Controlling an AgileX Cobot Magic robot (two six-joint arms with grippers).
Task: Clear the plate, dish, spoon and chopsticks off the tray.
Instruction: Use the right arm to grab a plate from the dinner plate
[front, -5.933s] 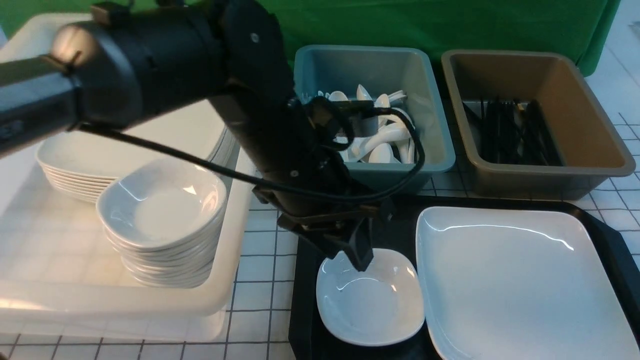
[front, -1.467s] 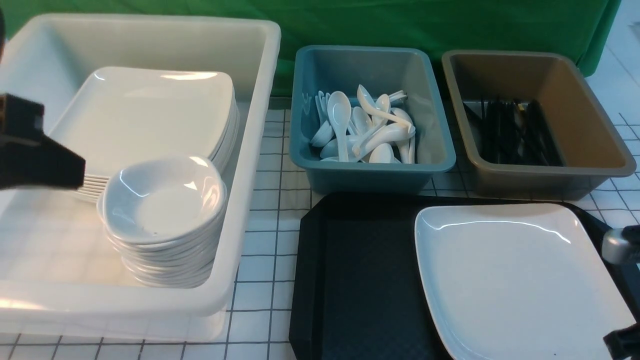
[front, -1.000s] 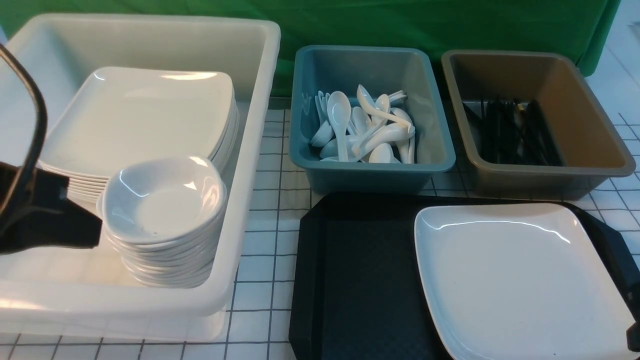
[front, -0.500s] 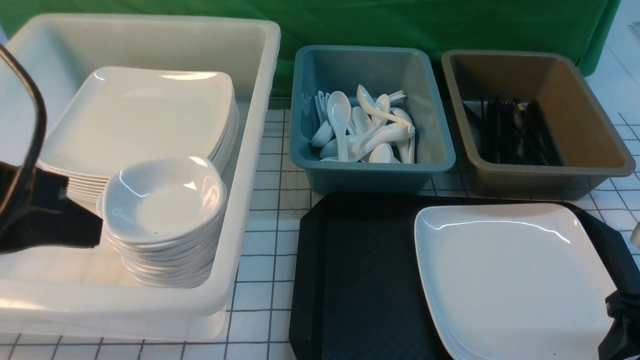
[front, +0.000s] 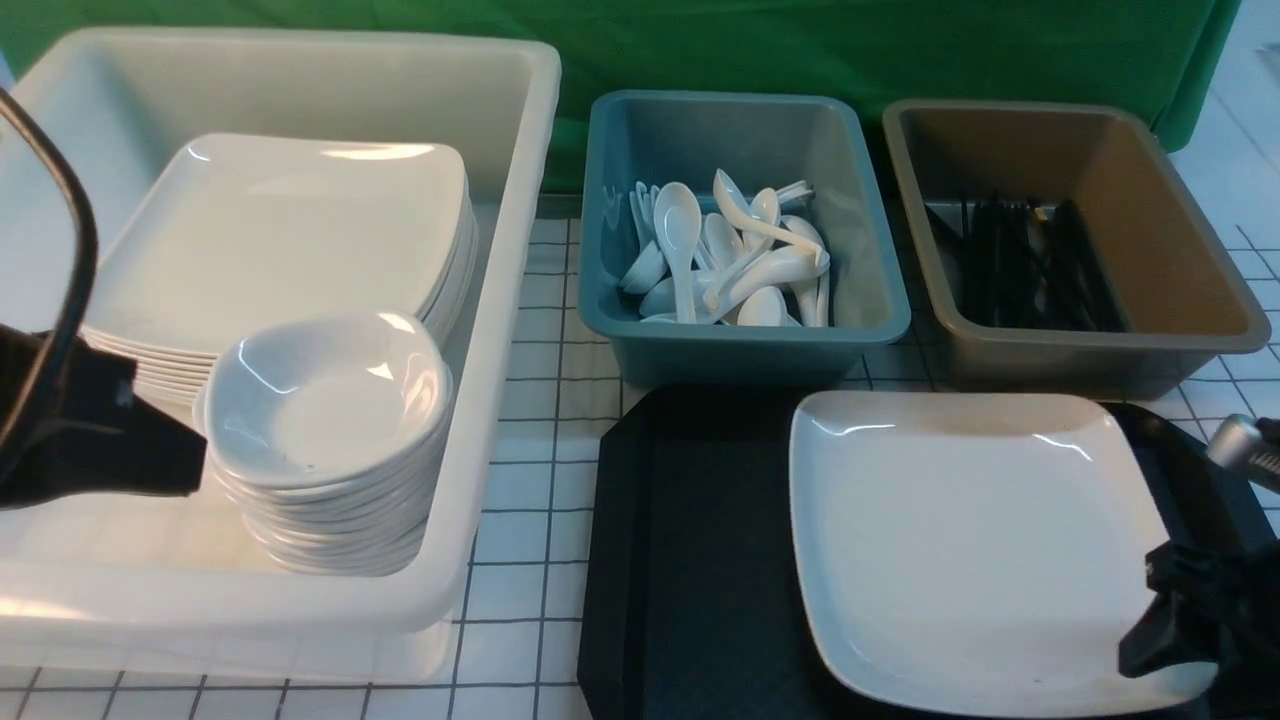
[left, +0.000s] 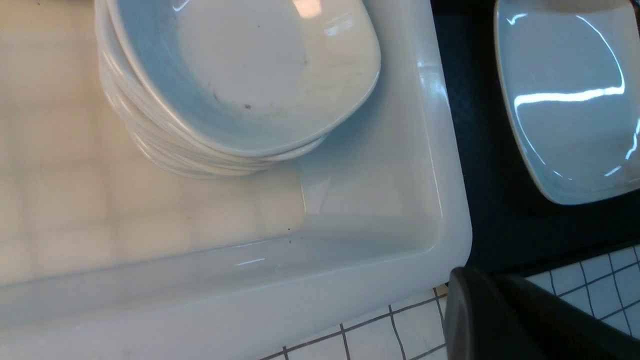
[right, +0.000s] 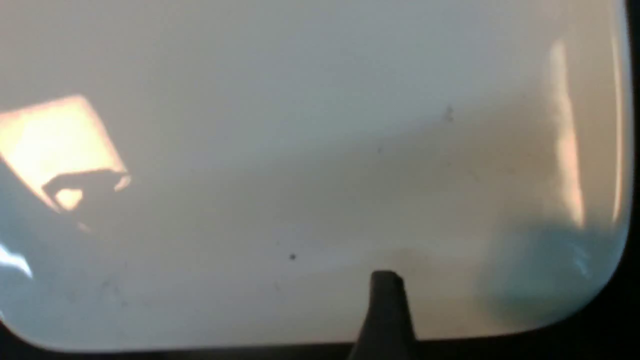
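The big white square plate (front: 970, 540) lies on the black tray (front: 700, 560); nothing else is on the tray. My right gripper (front: 1160, 625) is at the plate's near right corner and open. One finger (right: 384, 310) reaches over the plate's rim (right: 300, 150); the other finger is hidden. The dish (front: 325, 400) tops a stack of like dishes in the white tub. My left gripper (front: 190, 465) hangs shut and empty just left of that stack. Spoons (front: 730, 270) lie in the teal bin, chopsticks (front: 1020, 265) in the brown bin.
The white tub (front: 500, 300) at the left also holds a stack of large plates (front: 280, 230). The teal bin (front: 745, 340) and brown bin (front: 1100, 350) stand just behind the tray. The tablecloth is white with a grid, with a green backdrop behind.
The right gripper came in from the right edge onto the plate's near right corner. The plate slid left on the tray. The left gripper moved left from over the tray to beside the dish stack.
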